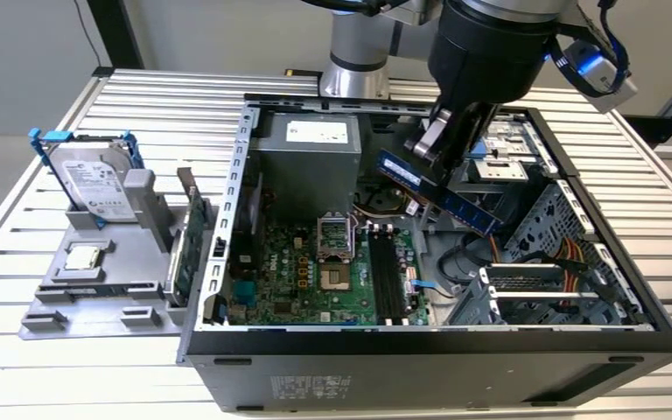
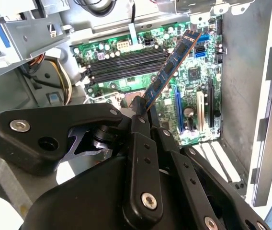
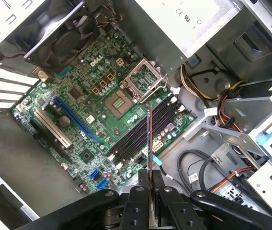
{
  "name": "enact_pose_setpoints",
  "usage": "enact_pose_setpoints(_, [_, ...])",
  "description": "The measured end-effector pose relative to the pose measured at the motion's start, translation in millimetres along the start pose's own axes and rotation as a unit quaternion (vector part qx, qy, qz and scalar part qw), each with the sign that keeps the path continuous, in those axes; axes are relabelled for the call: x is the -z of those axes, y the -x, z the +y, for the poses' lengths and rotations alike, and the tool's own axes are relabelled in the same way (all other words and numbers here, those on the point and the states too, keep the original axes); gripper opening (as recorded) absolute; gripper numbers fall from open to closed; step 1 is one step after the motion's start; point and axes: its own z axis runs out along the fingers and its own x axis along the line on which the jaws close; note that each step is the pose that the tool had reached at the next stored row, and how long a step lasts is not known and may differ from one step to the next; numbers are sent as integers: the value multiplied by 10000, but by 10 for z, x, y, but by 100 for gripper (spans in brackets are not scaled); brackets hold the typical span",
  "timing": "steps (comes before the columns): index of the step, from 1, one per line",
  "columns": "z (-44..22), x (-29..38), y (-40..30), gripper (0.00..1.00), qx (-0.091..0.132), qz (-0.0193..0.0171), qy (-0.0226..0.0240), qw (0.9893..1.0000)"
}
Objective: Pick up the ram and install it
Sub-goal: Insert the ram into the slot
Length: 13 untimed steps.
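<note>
- Blue, long and thin, the circuit-board ram (image 1: 462,206) is gripped near its middle in my black two-fingered pincer (image 1: 420,154). The jaws are drawn in narrow against its flat faces.
- In the exterior view the ram hangs tilted above the open black computer case (image 1: 430,359). One end slopes down toward the exterior view's right, and I see it touching nothing but the pincer.
- In the second wrist view the ram (image 2: 172,67) juts out from the pincer (image 2: 143,114) over the green motherboard (image 2: 193,76), apart from the board. The row of long black memory slots (image 2: 126,62) lies at an angle to its line.
- In the first wrist view I get the ram (image 3: 149,139) edge-on, a thin line rising from the pincer (image 3: 150,176). It crosses the slots (image 3: 136,134) at an angle rather than lying along them.
- On the exterior view's left, outside the case, a grey plastic holder (image 1: 102,289) sits on the slatted metal table (image 1: 32,367). It carries a silver hard drive in a blue frame (image 1: 91,179) and an upright green circuit card (image 1: 190,232).
</note>
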Motion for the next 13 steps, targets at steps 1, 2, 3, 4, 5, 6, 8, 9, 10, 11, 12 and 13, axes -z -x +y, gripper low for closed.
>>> enact_pose_setpoints(1, [0, 0, 0, 0, -12, 0, 0, 10000])
enact_pose_setpoints(2, [0, 0, 0, 0, -23, 0, 0, 10000])
enact_pose_setpoints(3, [0, 0, 0, 0, -34, 0, -1, 10000])
enact_pose_setpoints(4, [0, 0, 0, 0, -45, 0, -1, 10000])
enact_pose_setpoints(5, [0, 0, 0, 0, -56, 0, -1, 10000])
enact_pose_setpoints(6, [0, 0, 0, 0, -66, 0, -1, 10000])
enact_pose_setpoints(8, [0, 0, 0, 0, -87, -1, -1, 10000])
enact_pose_setpoints(9, [0, 0, 0, 0, -96, -1, -1, 10000])
enact_pose_setpoints(10, [0, 0, 0, 0, -106, -1, -1, 9999])
enact_pose_setpoints(11, [0, 0, 0, 0, -116, -1, -1, 9999])
enact_pose_setpoints(12, [0, 0, 0, 0, -127, -1, -1, 9999])
enact_pose_setpoints(13, [0, 0, 0, 0, -137, -1, -2, 9999])
